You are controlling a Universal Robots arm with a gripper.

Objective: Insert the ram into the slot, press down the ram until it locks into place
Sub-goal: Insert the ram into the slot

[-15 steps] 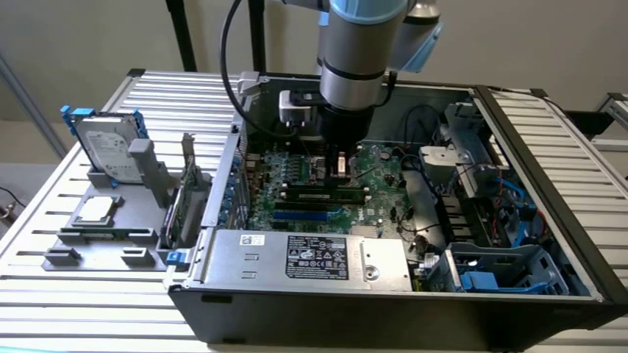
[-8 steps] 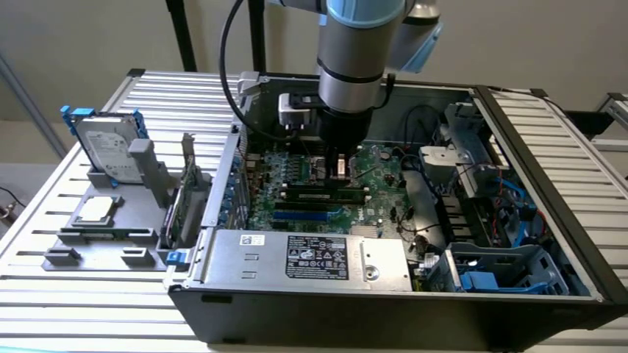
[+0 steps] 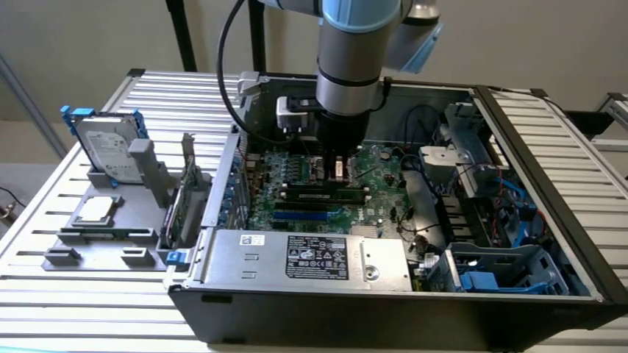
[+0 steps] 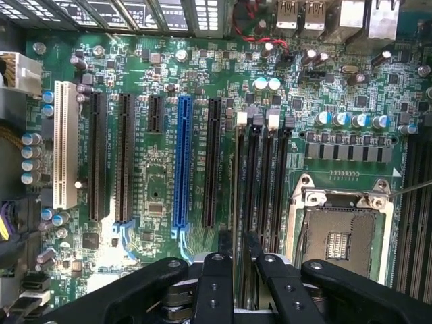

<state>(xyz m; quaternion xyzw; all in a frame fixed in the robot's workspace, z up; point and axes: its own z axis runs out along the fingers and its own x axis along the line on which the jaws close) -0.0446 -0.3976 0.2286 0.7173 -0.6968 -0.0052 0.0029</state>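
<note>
Ram (image 3: 319,195) stands on edge among the black DIMM slots (image 4: 260,196). In the exterior view it's at 6 o'clock of the gripper (image 3: 339,175), just beside the tip. Seated or locked: can't tell. Jaw state: part open. Reads as a light, stiff, thin PCB, likely brittle, so I'd load the long top edge evenly, off chips and contacts. Arm drops vertically from 12 o'clock into the open PC case (image 3: 393,320), tool straight down over the motherboard (image 4: 155,175).
</note>
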